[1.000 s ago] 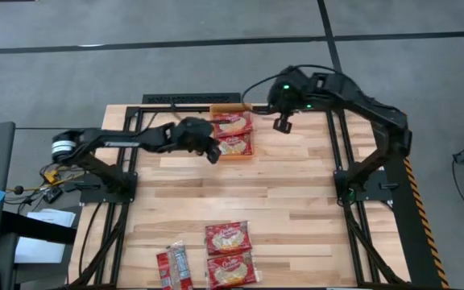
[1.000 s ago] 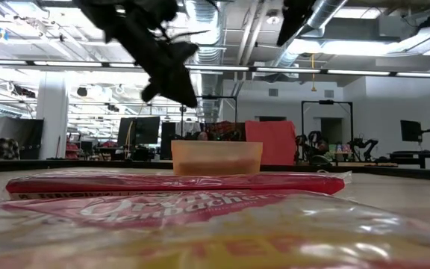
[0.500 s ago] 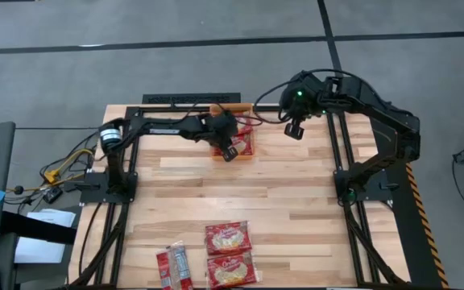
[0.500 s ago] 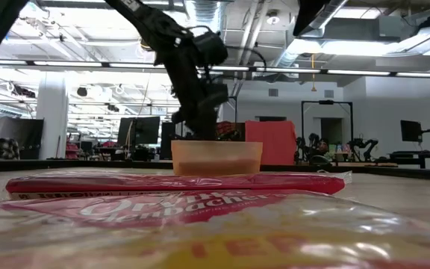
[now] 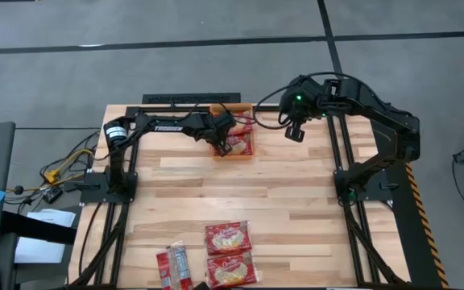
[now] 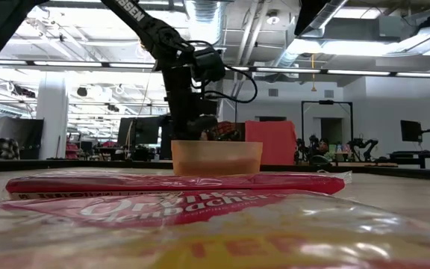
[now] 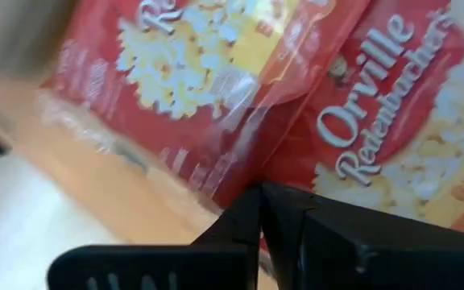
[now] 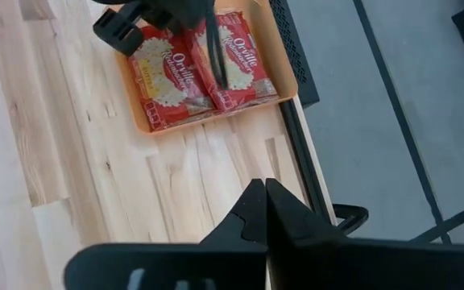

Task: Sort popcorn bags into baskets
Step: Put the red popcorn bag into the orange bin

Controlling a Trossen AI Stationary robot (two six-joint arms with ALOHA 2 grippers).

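From above, the left gripper sits low over the orange bin at the surface's far edge, right on the popcorn bags inside; the right gripper hovers just beside.

Level view: the left arm drops straight into the bin.

Left wrist: its jaws are pressed together, nothing between them, bags directly ahead.

Right wrist: jaws closed and empty, the two binned bags lying side by side.

Three loose bags wait at the near edge, well apart from both arms.

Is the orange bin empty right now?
No: the right wrist view shows two red popcorn bags lying side by side inside the orange bin, with the left gripper over them.
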